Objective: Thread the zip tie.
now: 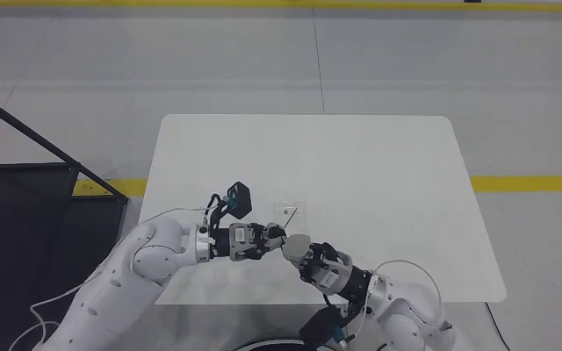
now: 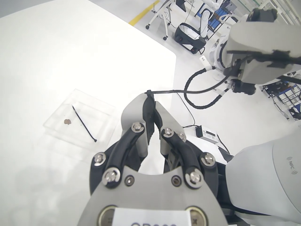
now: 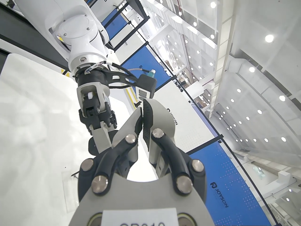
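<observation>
The left gripper [image 2: 150, 99] has its fingers closed on the zip tie [image 2: 165, 91], pinching it by what looks like its head, so the thin black strap sticks out sideways in the air above the worktop [image 2: 58, 48]. That hold seems chosen to keep the head fixed and facing out, a steady target for the tail. I cannot follow the strap's far end against the dark cabling behind it.

The right gripper [image 3: 142, 116] sits just beside the left one, their tips nearly meeting in the top view. Its fingers are closed pad to pad, and whether anything thin lies between them I cannot tell. Such closeness suits a two-armed threading move.

A second zip tie [image 2: 83, 124] lies flat in a clear tray [image 2: 101, 123] nearby, next to a small brown scrap [image 2: 67, 121] — probably spare stock kept from sliding about.

As for writing, each gripper's base carries a white label [image 2: 150, 217] with dark print cut off at the edge, and the blue panels [image 3: 218, 172] in the room behind bear a dark logo — I leave both unread.
</observation>
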Controlling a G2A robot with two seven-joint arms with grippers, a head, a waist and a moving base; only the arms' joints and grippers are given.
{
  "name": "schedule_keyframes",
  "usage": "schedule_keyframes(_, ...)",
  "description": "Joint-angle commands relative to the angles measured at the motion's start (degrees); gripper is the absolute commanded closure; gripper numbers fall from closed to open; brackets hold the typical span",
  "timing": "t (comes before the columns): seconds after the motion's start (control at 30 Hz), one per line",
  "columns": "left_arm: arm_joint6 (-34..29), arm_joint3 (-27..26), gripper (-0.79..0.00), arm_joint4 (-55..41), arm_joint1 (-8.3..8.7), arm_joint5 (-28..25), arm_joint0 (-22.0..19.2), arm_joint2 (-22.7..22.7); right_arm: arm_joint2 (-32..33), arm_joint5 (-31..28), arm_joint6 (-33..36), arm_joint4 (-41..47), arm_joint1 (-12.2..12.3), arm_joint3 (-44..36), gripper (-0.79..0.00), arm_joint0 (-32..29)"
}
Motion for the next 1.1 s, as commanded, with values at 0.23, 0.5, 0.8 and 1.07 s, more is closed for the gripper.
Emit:
schedule_keyframes(0.23,-0.76,-0.11,0.0,0.06,-0.11,0.04,-0.3,0.61,-0.63,2.96,1.14,0.03,-0.36,0.31,0.0,0.02)
schedule_keyframes(0.5,-0.93,-0.12,0.0,0.05,-0.19,0.22,-0.57,0.86,-1.97,1.1,2.37,-1.17,-0.62,0.64,0.0,1.08)
schedule_keyframes(0.8,-0.2,-0.04,0.0,0.16,-0.22,-0.01,-0.45,0.56,-2.72,1.36,7.34,-2.79,-1.01,0.34,0.0,1.65)
schedule_keyframes(1.07,0.25,-0.22,0.0,0.13,-0.14,0.07,0.08,-0.09,-1.98,7.73,9.26,-3.99,-1.27,-0.23,0.0,-0.43)
